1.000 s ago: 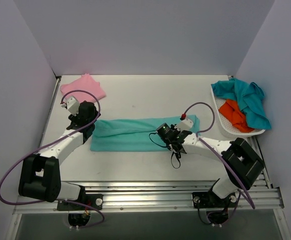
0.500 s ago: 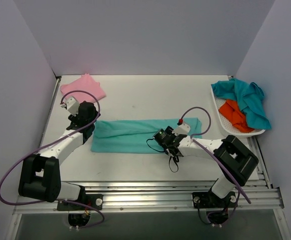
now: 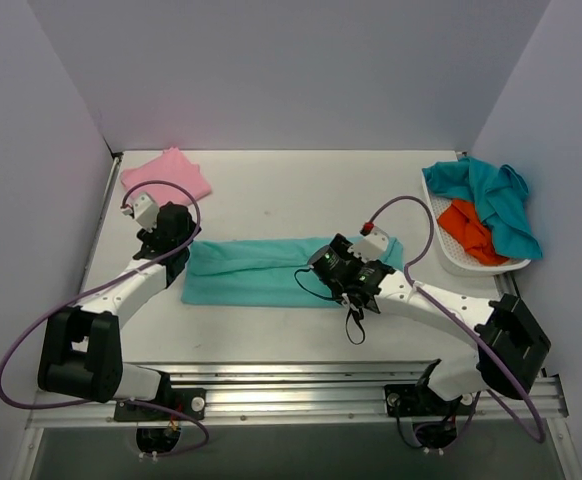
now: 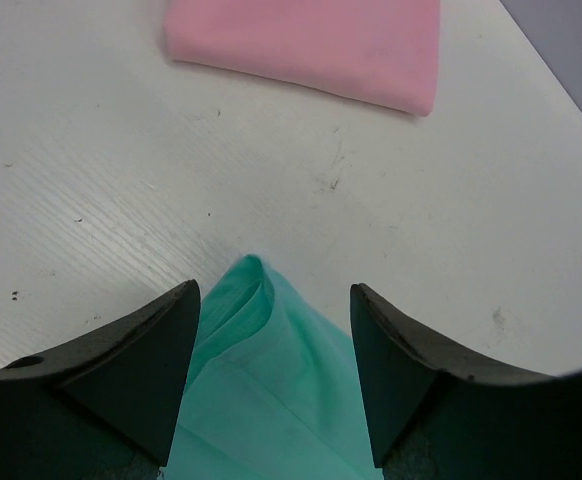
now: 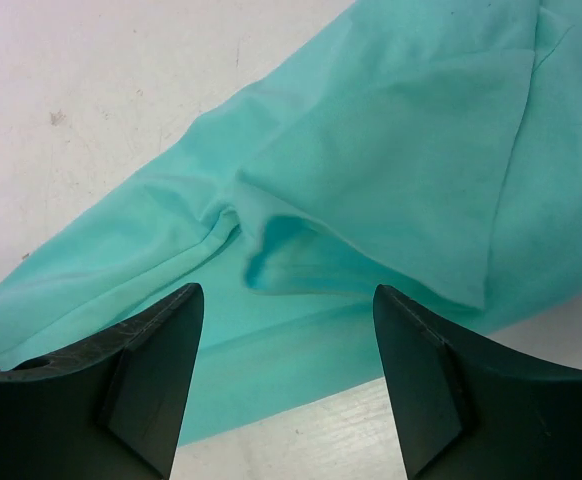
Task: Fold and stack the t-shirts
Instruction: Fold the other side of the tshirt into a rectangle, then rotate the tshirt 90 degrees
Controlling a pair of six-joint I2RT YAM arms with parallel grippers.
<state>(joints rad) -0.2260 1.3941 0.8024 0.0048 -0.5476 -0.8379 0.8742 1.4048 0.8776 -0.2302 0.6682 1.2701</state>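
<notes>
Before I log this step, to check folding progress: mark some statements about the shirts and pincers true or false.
The pink shirt lies folded at the table's far left corner. True.
An orange shirt and a teal shirt sit in the basket. True.
The green shirt is in that basket too. False: it lies across the table's middle.
The right pincer is clamped on the green shirt. False: it stands open above it.
The left pincer is open at the green shirt's left end. True.

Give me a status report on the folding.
Left gripper open at left end of green t-shirt. Right gripper open above its right half. Nothing blocking.
</notes>
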